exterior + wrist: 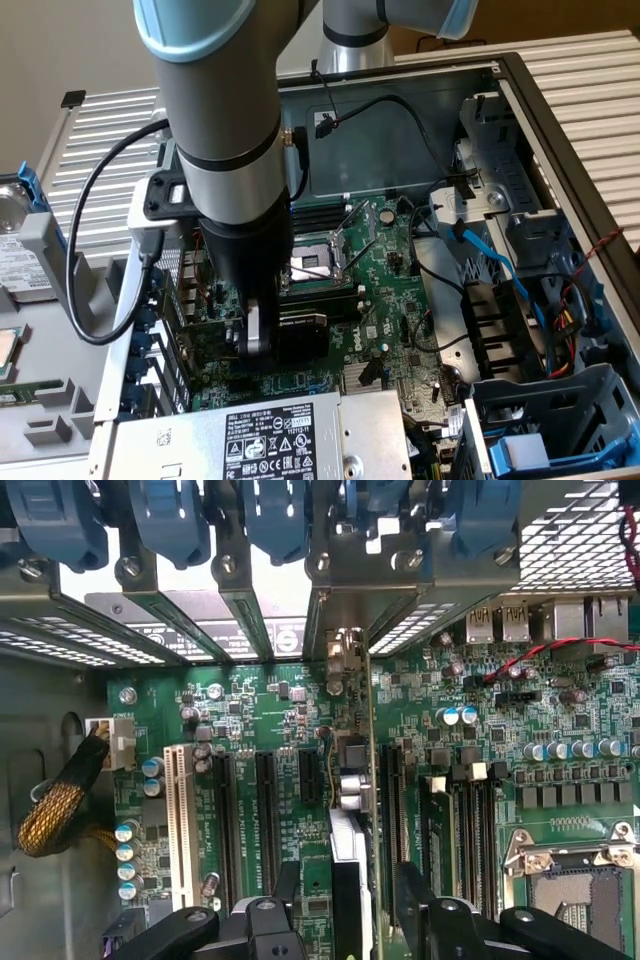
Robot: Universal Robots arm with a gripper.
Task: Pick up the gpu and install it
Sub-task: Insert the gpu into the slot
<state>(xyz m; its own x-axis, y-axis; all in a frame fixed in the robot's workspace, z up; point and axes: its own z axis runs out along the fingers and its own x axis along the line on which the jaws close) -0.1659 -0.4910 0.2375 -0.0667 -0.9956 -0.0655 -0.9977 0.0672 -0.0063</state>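
The gpu (350,865) stands on edge in a slot of the green motherboard (290,710), with its silver end bracket (345,650) up against the case's rear slots. In the exterior view its black shroud (308,335) shows low in the case, just beside my gripper (260,335). In the wrist view my gripper (350,910) straddles the card. One black finger (288,885) and the other finger (410,900) each stand a little off the card's sides. The jaws are open and hold nothing.
The open computer case holds a CPU socket (315,262), a labelled power supply (270,440), blue and black cables (490,260) and a drive cage (560,420). Blue slot latches (270,520), a white slot (180,820) and a yellow-sleeved cable (55,810) lie around the card.
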